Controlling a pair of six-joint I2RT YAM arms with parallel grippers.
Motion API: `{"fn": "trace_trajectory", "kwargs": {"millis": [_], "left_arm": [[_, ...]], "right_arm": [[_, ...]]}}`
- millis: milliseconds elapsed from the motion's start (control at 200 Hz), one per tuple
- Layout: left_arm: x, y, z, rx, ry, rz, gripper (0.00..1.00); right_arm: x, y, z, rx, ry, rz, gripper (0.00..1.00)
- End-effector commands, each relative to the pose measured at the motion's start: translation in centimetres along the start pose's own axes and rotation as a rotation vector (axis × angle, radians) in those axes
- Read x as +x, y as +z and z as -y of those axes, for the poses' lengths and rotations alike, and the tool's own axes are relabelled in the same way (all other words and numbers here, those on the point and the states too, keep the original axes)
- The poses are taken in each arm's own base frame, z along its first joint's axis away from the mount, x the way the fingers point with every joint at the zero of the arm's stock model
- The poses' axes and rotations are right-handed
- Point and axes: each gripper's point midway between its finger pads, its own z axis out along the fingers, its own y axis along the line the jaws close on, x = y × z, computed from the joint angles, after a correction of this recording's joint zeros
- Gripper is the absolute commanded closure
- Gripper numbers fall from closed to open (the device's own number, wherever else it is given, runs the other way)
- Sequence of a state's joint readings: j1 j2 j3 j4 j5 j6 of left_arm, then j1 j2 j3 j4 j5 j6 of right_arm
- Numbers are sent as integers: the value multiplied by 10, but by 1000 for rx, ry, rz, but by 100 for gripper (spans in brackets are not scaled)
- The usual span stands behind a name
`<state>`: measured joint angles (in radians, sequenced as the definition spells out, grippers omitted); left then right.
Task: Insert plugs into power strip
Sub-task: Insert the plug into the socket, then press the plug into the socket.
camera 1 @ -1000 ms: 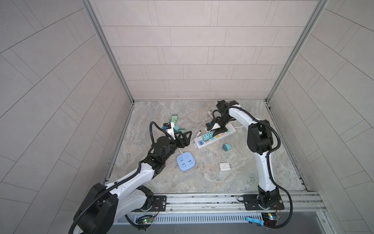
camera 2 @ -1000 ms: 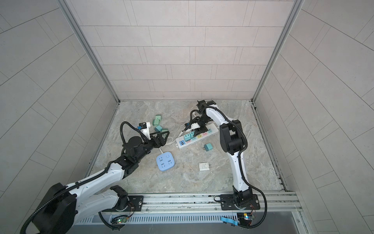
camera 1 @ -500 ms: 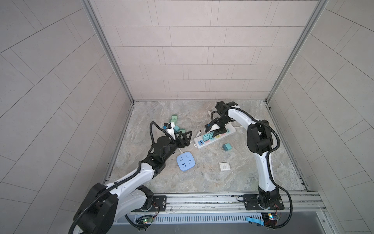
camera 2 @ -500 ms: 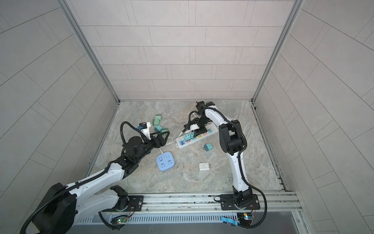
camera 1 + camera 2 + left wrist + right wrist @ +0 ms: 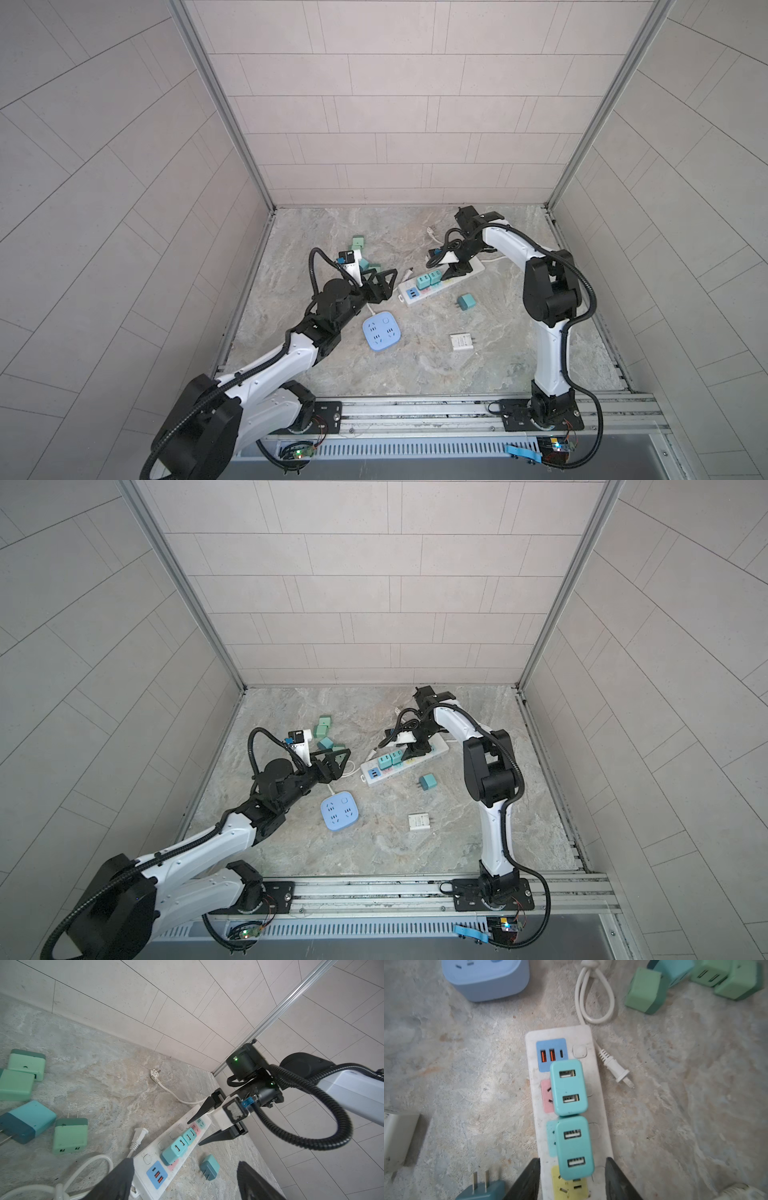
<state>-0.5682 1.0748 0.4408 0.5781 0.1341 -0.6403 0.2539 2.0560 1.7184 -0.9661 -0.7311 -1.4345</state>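
The white power strip lies slantwise mid-floor, with two teal plugs seated side by side in it. My right gripper hangs over the strip, open. Its fingers stand on either side of the nearer plug, apart from it. My left gripper is open and empty at the strip's USB end. A loose teal plug and a flat white charger lie nearer the front. Several mint and teal plugs lie at the back left.
A light-blue square socket block sits in front of my left gripper. White cords end in small plugs beside and behind the strip, and a cord loop lies at its USB end. Tiled walls close in three sides.
My right gripper's jaws have spread apart and let go of the second teal plug, which stays seated in the strip. My left arm has not moved.
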Motion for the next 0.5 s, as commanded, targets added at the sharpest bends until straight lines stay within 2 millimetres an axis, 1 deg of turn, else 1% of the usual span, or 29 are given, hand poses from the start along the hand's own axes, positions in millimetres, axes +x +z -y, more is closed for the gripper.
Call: {"fn": "trace_trajectory", "kwargs": {"millis": [0,20,60,70,90,115,155,170,205,235,255,285,360,420,450,495], "left_arm": [[-14,2,15,32,32,36,16],[-15,2,15,32,35,38,16],[-14,2,16,31,40,35,16],[-14,2,15,28,41,34,16],[-14,2,16,29,43,35,16],[-14,2,15,27,43,35,16],[-14,2,16,28,45,35,16],[-13,2,16,29,46,33,16],[-14,1,18,31,47,35,16],[-15,1,18,32,48,36,16],[-16,0,19,34,49,39,16],[-16,-1,21,37,54,40,16],[-17,-4,25,40,71,46,16],[-18,-6,29,44,89,50,16],[-18,-7,31,43,98,51,16],[-19,-9,34,44,116,54,16]], "right_arm": [[-23,-29,7,126,42,85,51],[-23,-32,9,159,73,92,51],[-28,-45,24,281,136,119,51],[-29,-49,24,302,165,125,50],[-33,-58,35,379,198,143,49],[-34,-67,42,454,257,158,45],[-39,-88,54,572,363,189,42],[-38,-97,58,614,416,190,40],[-36,-115,61,684,532,180,38],[-35,-128,60,724,631,177,38],[-35,-135,59,738,672,182,42],[-36,-141,54,749,725,187,44],[-33,-153,42,803,868,226,47],[-27,-161,34,863,979,271,47],[-21,-166,27,908,1054,297,44],[-14,-171,19,951,1134,325,44]]}}
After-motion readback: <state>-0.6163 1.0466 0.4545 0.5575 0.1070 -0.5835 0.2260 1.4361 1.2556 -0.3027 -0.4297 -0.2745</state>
